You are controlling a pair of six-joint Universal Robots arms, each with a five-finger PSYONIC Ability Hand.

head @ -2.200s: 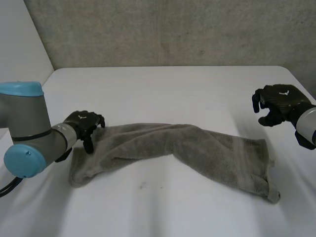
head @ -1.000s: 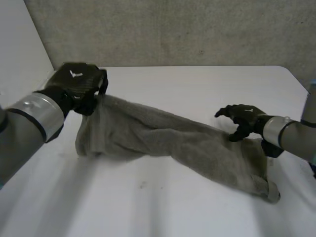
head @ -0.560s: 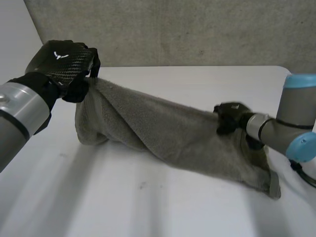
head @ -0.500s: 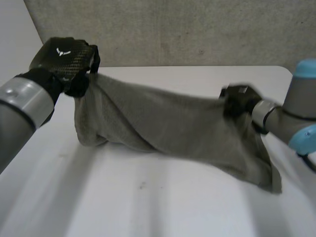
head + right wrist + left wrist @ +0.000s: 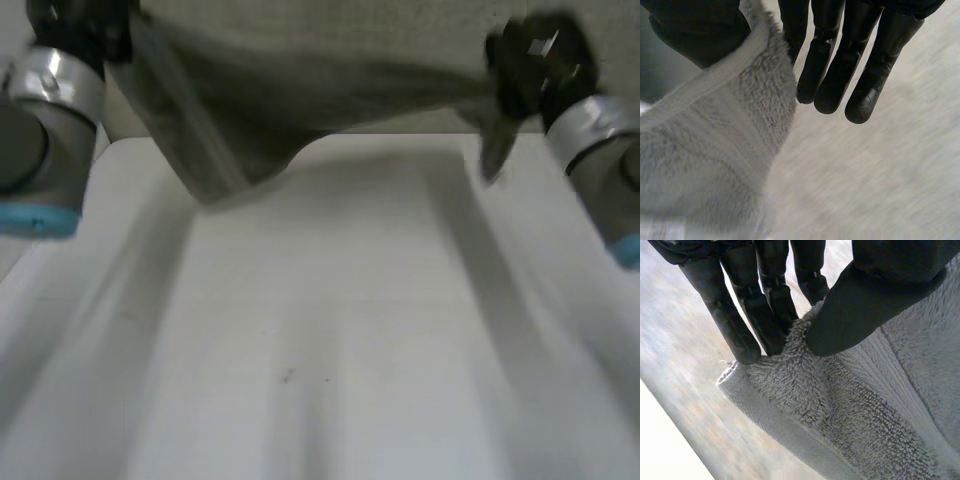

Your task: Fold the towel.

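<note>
Two ends of the towel (image 5: 240,120) are being pinched, one in the left robot hand (image 5: 765,300) and one in the right robot hand (image 5: 840,65), so it is hanging stretched high above the far desk (image 5: 330,330), probably to spread it flat for folding.

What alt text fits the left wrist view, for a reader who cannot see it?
The left hand pinches the grey towel between its thumb and straight fingers, right beside the towel's hemmed edge. The towel's looped pile and a ribbed band show close up.
</note>
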